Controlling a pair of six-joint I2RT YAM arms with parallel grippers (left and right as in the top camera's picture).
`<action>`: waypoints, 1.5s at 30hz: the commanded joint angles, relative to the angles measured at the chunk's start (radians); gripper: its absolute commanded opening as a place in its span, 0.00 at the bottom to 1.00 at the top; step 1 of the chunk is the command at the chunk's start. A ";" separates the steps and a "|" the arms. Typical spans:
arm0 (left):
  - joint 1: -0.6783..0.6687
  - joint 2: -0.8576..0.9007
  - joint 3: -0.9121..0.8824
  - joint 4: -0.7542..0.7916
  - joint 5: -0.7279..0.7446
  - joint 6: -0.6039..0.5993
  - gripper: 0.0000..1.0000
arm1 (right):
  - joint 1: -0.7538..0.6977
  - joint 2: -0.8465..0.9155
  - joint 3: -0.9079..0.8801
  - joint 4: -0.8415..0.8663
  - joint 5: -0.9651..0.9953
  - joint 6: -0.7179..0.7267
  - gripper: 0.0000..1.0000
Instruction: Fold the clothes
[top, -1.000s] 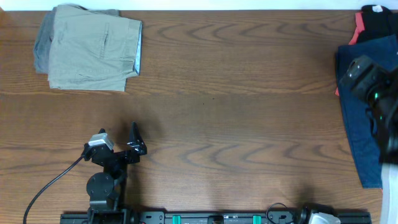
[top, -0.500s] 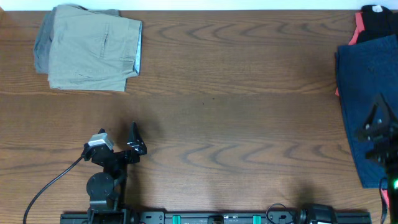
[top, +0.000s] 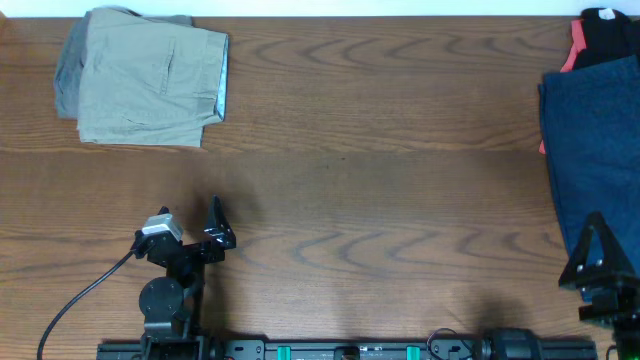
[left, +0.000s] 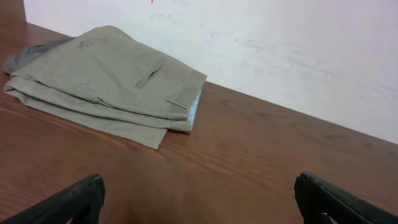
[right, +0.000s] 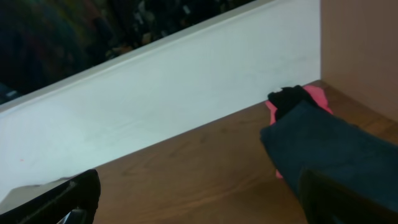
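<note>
Folded khaki-beige shorts (top: 150, 88) lie at the table's far left on top of a darker grey garment (top: 66, 78); they also show in the left wrist view (left: 109, 81). A navy garment (top: 592, 170) lies along the right edge, with black (top: 610, 35) and red (top: 570, 58) clothes behind it; the right wrist view shows the navy garment (right: 329, 155) too. My left gripper (top: 205, 238) is open and empty near the front left. My right gripper (top: 598, 272) is open and empty at the front right corner, at the navy garment's near end.
A white wall (left: 280, 50) runs behind the table's far edge. A black cable (top: 80, 300) trails from the left gripper's wrist camera. A rail (top: 350, 350) runs along the front edge.
My right arm has drawn back from over the navy garment toward the front right corner. The left arm and the clothes have not moved.
</note>
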 joint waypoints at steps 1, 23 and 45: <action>0.006 -0.007 -0.028 -0.021 -0.023 0.009 0.98 | 0.009 -0.043 -0.045 -0.003 -0.047 -0.011 0.99; 0.006 -0.007 -0.028 -0.021 -0.023 0.009 0.98 | 0.055 -0.473 -1.040 0.618 -0.198 0.167 0.99; 0.006 -0.007 -0.028 -0.021 -0.023 0.009 0.98 | 0.089 -0.474 -1.385 0.994 -0.276 -0.329 0.99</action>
